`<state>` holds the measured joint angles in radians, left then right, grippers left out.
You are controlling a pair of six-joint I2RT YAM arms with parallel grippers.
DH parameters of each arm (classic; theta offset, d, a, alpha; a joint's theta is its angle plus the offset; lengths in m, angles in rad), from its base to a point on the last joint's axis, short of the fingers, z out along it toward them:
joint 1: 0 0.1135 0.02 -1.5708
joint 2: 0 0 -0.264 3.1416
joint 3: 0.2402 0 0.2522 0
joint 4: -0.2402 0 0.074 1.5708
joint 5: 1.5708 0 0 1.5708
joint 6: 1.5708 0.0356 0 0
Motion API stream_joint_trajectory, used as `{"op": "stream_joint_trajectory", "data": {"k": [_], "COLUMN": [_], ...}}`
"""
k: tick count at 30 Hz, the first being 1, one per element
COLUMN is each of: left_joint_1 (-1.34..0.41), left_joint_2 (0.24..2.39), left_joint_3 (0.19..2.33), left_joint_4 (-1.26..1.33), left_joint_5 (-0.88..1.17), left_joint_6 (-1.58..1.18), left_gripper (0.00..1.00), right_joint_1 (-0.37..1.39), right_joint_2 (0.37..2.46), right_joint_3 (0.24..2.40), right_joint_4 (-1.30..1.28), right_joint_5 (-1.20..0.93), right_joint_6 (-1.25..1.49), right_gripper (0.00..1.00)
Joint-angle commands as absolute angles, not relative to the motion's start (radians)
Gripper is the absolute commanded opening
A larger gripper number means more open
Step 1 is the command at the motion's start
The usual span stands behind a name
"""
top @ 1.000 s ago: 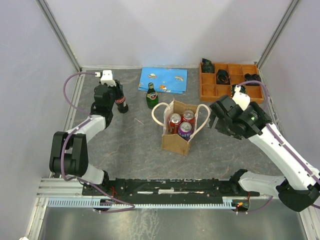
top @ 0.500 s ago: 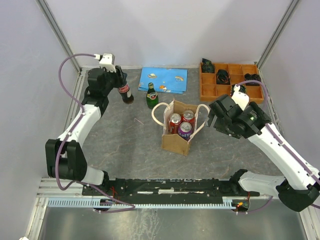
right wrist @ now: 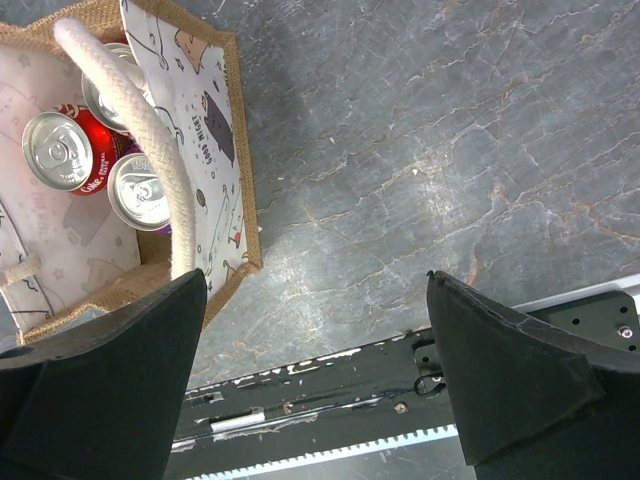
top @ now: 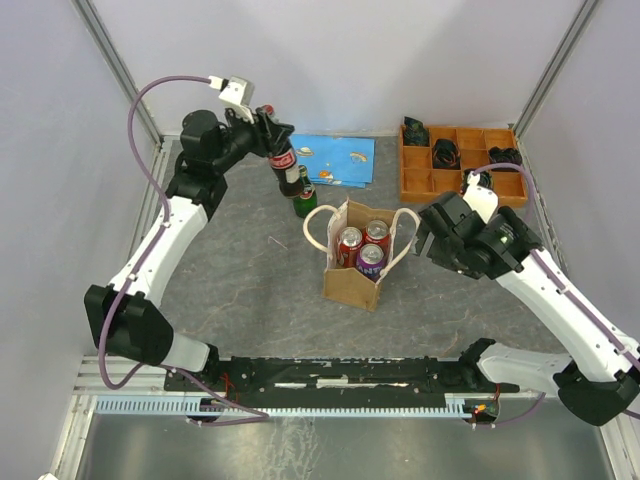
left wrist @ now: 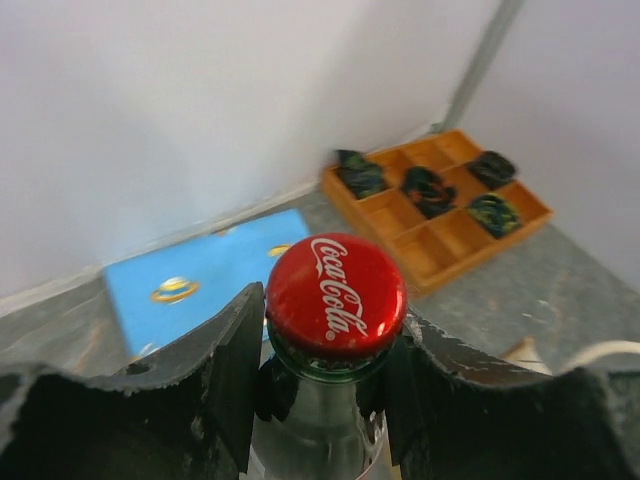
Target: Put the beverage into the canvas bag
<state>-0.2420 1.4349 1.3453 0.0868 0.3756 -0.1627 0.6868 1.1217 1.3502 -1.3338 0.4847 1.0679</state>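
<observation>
**Status: cola bottle gripped, outside the bag**

1. Left pincer [left wrist: 330, 312]: pinching the neck of a clear glass cola bottle [top: 284, 162] just under its red crown cap [left wrist: 336, 294]. One black finger [left wrist: 222, 365] sits on each side of the neck.
2. Bottle position: tilted and held up off the grey marbled tabletop [top: 250, 290], beyond and to the left of the tan-brown rectangular canvas bag [top: 350, 282]. It is outside the bag.
3. Right pincer [right wrist: 313, 285]: spread wide and holding nothing, with bare tabletop showing between its two fingers. It hangs just right of the bag, near the right cream loop handle [right wrist: 150, 130]. Whether it touches the bag cannot be told.
4. Canvas bag: upright on the tabletop with its mouth open. Inside stand three drink cans: two red [top: 348, 240] [top: 377, 232] and one purple [top: 369, 256].
5. Left of the bag and just beyond it, a green glass bottle [top: 304, 198] stands upright on the tabletop.
6. Beyond the bag lies a flat blue sheet with small printed figures [top: 330, 160].
7. Beyond and to the right of the bag sits an orange compartment tray [top: 404, 172]. Several of its cells hold small dark items.
</observation>
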Motion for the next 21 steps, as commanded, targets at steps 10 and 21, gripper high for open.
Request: {"op": "stream_joint_trajectory", "data": {"k": [10,21], "left_joint_1": [-0.525,-0.653], "left_joint_2": [1.353,1.343], "left_joint_3": [1.484,1.452], "left_joint_4": [0.184,0.184], "left_joint_5": [0.476,0.436], "left_joint_6": [-0.207,-0.183], "left_gripper": [0.03,0.03], "right_joint_1": [0.684,0.684], "right_joint_2": [1.05,1.022], "right_joint_3": [1.31,1.287], "right_joint_4": [-1.313,-1.323], "right_joint_5": [0.501,0.509], "right_joint_6": [1.084,1.097], "right_gripper": [0.99,0.99]}}
